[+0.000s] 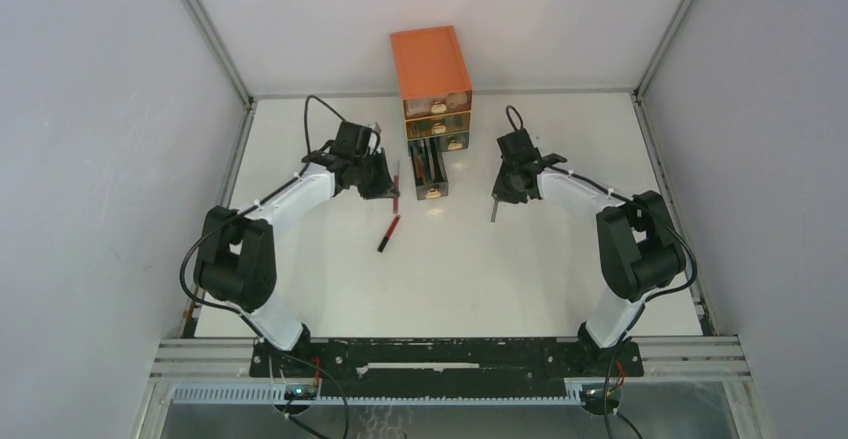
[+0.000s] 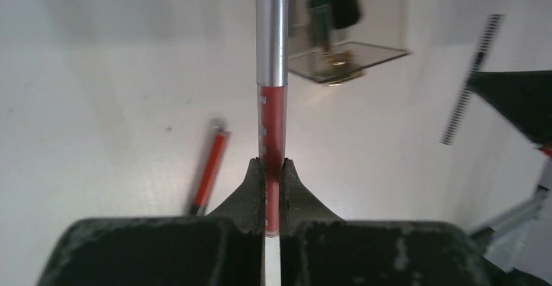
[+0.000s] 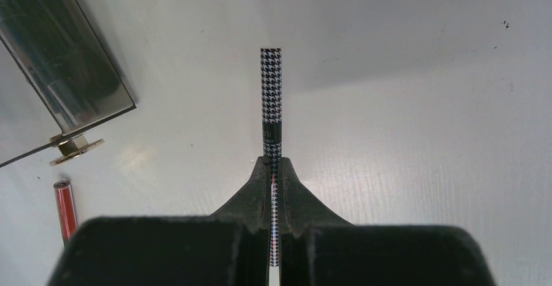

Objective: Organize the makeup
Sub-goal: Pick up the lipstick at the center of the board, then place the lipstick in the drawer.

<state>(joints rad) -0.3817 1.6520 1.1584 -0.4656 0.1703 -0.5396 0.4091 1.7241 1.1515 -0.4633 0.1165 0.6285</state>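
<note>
Clamping a glossy red tube (image 2: 272, 113) with a silver cap, the left gripper (image 2: 272, 169) sits centre-left; the right gripper (image 3: 272, 165) pinches a slim houndstooth pencil (image 3: 271, 90). Top centre, the open drawer (image 1: 445, 175) of the orange chest (image 1: 432, 64) holds thin sticks (image 1: 418, 166).

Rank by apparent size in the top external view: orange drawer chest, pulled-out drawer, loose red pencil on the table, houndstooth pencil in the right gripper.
1. orange drawer chest
2. pulled-out drawer
3. loose red pencil and houndstooth pencil: not ranked. Both are thin slivers, and the houndstooth one is partly hidden in the right gripper.
</note>
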